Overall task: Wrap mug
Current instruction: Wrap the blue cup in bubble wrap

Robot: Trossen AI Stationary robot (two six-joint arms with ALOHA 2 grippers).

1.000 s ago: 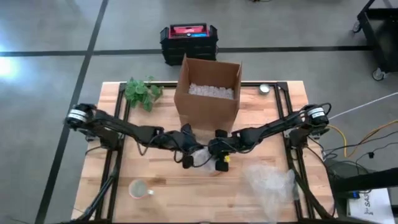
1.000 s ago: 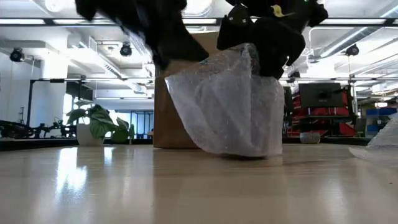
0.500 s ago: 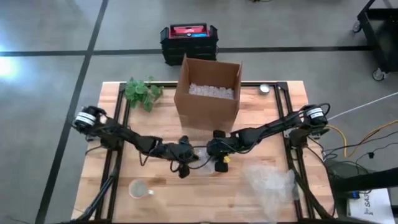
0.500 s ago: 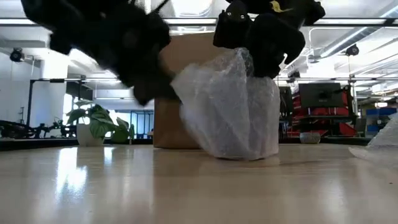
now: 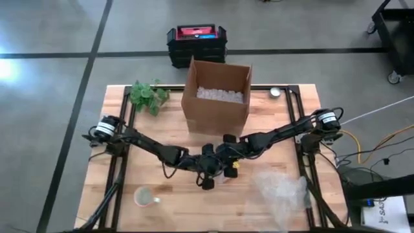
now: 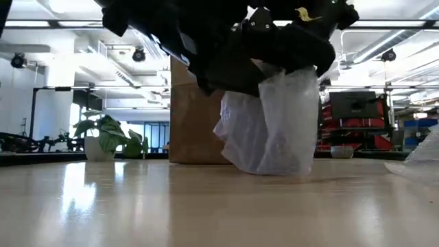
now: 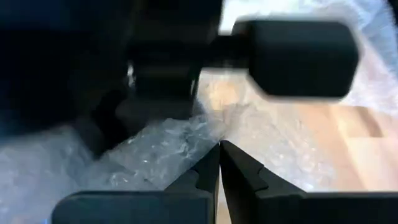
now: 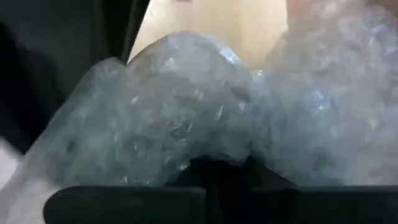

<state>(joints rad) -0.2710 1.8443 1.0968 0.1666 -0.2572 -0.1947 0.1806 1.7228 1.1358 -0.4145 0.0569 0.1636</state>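
Note:
A bundle of clear bubble wrap stands on the wooden table in front of the cardboard box. Whether a mug is inside it is hidden. Both grippers meet over its top. My left gripper is shut on the wrap, having come in from the table's left. My right gripper is shut on the wrap's top from the right. A pale mug stands upright by itself near the table's front left, touched by nothing. My left gripper pinches a crumpled edge of the bubble wrap between its two fingertips, at the bundle's upper left side. The wrap hangs below the fingers and its lower part rests on the table. My right gripper pinches the gathered top of the bubble wrap from above; the wrap hides the fingertips. The bundle hangs under it, its bottom on the table.
A second loose sheet of bubble wrap lies at the front right. The open box holds packing fill. A potted plant stands at the far left and a small round thing at the far right. Bare wood lies along the front edge.
My left gripper has swung toward the near edge and then right, up against my right gripper. The wrap's left flap, which spread wide, has been drawn in against the bundle, so the bundle is narrower. My right gripper has stayed on the top.

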